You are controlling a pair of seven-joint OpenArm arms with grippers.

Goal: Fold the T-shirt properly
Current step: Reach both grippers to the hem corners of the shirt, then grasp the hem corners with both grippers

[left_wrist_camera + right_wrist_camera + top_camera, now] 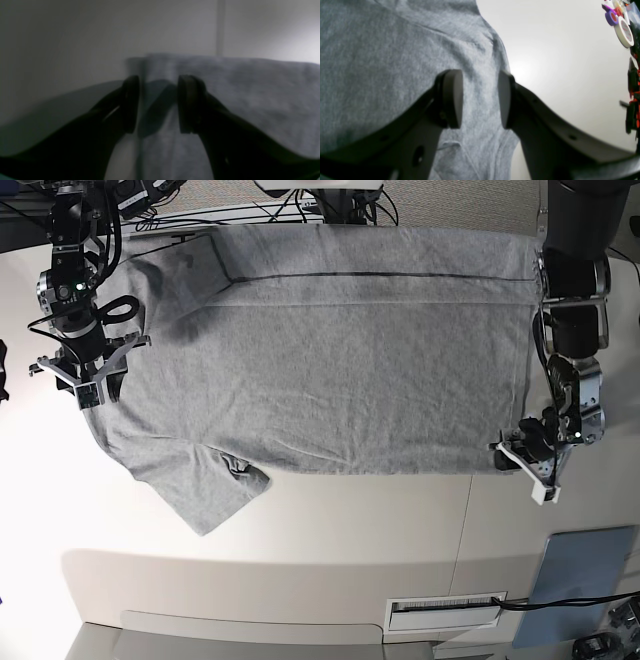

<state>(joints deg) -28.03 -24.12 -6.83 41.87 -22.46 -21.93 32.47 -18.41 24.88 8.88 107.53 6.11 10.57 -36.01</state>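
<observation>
The heather-grey T-shirt (330, 370) lies spread flat across the white table (350, 520), plain side up, with one sleeve (205, 490) pointing to the front right. My left gripper (522, 468) is open at the shirt's front left corner. In the left wrist view the left gripper (157, 105) straddles the shirt's edge (237, 95), its jaws apart. My right gripper (100, 392) is open at the shirt's right edge, above the sleeve. In the right wrist view the right gripper (480, 98) hovers over the fabric (382, 62) near its edge, not pinching it.
A grey-blue flat pad (585, 575) lies at the front left corner of the table. A slot (445, 610) sits in the front edge. Tape rolls (623, 32) and clutter lie beyond the right gripper. Cables run along the back edge.
</observation>
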